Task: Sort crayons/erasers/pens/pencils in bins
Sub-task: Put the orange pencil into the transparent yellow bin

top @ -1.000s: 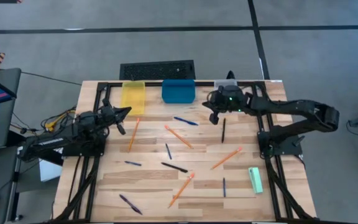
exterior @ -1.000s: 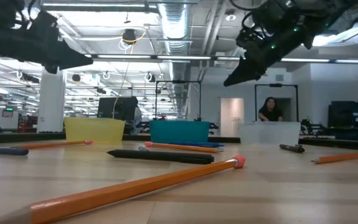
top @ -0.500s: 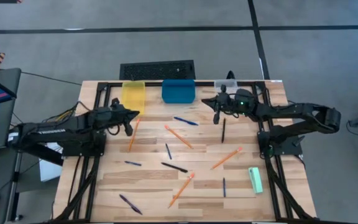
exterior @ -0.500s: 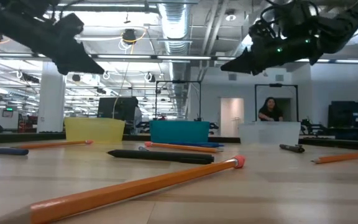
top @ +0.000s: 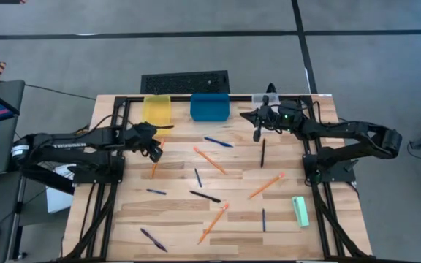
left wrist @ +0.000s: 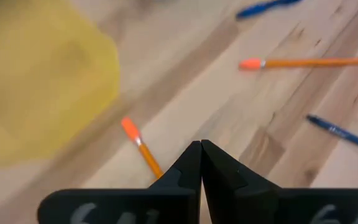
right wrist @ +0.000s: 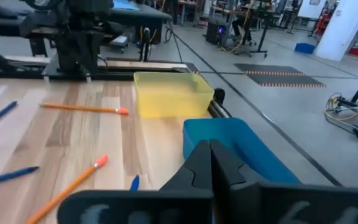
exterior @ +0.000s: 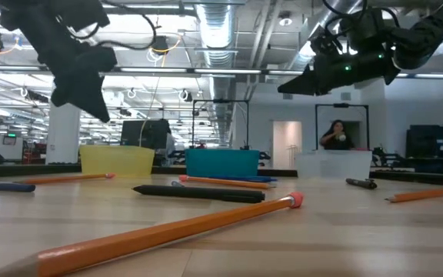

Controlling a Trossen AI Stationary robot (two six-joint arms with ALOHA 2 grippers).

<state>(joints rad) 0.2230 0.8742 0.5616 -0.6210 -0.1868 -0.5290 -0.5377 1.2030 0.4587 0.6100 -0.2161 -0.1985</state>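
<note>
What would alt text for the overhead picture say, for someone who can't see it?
Seen from above, two dark robot arms reach over a wooden table strewn with orange pencils and dark pens. The left gripper, shut, hovers over a pencil near the yellow bin; the right gripper, shut, hangs near the clear bin. A blue bin sits between them, and a mint eraser lies at the right edge.

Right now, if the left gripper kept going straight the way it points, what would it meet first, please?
Most likely the pencil lying beside the yellow bin; the shut left gripper points down at it, though it is still well above the table.
</note>
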